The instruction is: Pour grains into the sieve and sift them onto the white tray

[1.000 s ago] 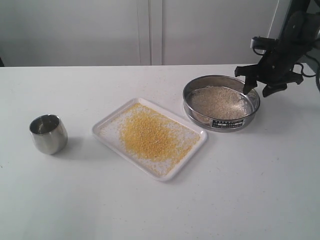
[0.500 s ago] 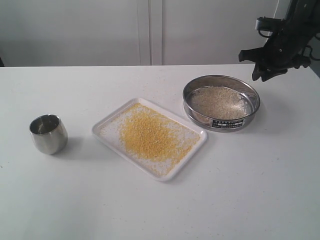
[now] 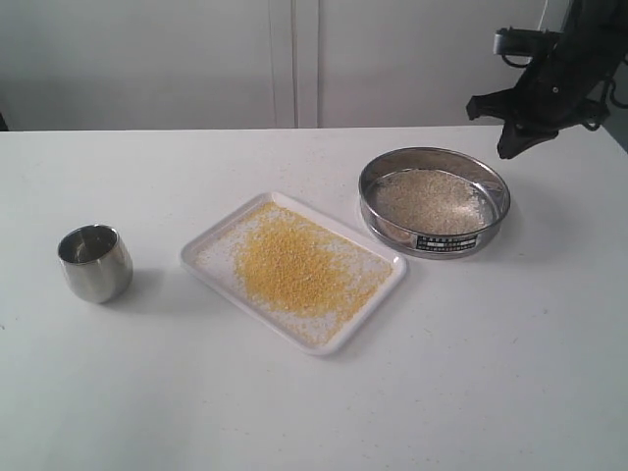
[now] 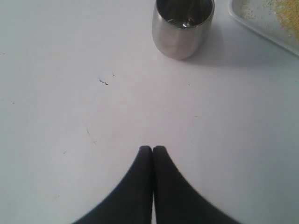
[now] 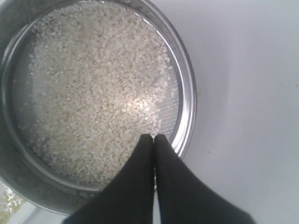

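The sieve [image 3: 392,234] stands on the table right of the white tray [image 3: 209,245]; pale rice-like grains [image 3: 430,200] lie on its mesh. Fine yellow grains [image 3: 297,265] are spread over the tray. My right gripper [image 3: 510,147] hangs shut and empty above the sieve's far right rim, clear of it. In the right wrist view its tips [image 5: 153,136] sit over the pale grains [image 5: 93,88] just inside the sieve rim [image 5: 187,84]. My left gripper [image 4: 152,148] is shut and empty over bare table, short of the steel cup [image 4: 182,25]. It is outside the exterior view.
The small steel cup [image 3: 95,262] stands upright at the left, well apart from the tray. A tray corner [image 4: 254,21] with yellow grains [image 4: 287,9] shows beside the cup in the left wrist view. A white wall backs the table.
My right gripper, which stood open at the sieve's right rim, has lifted up away from it, and its jaws have shut. The sieve stays put.
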`<state>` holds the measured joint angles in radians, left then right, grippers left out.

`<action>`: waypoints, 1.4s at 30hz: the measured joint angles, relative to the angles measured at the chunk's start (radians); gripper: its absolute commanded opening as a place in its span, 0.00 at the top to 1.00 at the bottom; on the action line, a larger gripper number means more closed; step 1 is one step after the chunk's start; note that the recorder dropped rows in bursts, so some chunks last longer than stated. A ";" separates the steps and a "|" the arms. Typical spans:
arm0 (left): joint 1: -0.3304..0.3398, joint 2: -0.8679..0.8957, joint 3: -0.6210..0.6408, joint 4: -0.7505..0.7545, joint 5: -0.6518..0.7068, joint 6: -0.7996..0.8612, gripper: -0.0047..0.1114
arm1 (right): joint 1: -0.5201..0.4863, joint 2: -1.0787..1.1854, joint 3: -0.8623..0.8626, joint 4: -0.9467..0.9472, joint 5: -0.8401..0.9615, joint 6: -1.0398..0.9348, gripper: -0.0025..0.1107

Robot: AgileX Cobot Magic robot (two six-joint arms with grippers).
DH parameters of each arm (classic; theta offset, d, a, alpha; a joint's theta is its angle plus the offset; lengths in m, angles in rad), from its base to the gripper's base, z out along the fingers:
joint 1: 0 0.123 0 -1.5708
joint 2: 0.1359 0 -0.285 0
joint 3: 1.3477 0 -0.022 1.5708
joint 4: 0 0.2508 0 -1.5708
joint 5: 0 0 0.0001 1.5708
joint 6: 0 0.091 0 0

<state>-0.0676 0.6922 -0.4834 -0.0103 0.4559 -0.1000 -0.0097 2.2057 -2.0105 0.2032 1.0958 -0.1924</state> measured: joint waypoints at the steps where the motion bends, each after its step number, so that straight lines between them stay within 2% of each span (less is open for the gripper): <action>1: 0.000 0.000 0.000 0.000 0.000 0.000 0.96 | 0.005 -0.007 0.000 0.000 0.000 0.000 0.98; 22: 0.000 0.000 0.000 0.000 0.000 0.000 0.96 | 0.198 -0.106 0.005 -0.006 0.003 -0.002 0.98; 33: 0.000 0.000 0.000 0.000 0.000 0.000 0.96 | 0.211 -0.254 0.166 -0.033 -0.007 -0.002 0.98; 42: 0.000 0.000 0.000 0.000 0.000 0.000 0.96 | 0.211 -0.449 0.357 -0.038 -0.083 -0.002 0.98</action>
<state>-0.0676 0.6922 -0.4834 -0.0103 0.4559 -0.1000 0.2015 1.7565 -1.6539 0.1647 1.0130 -0.1945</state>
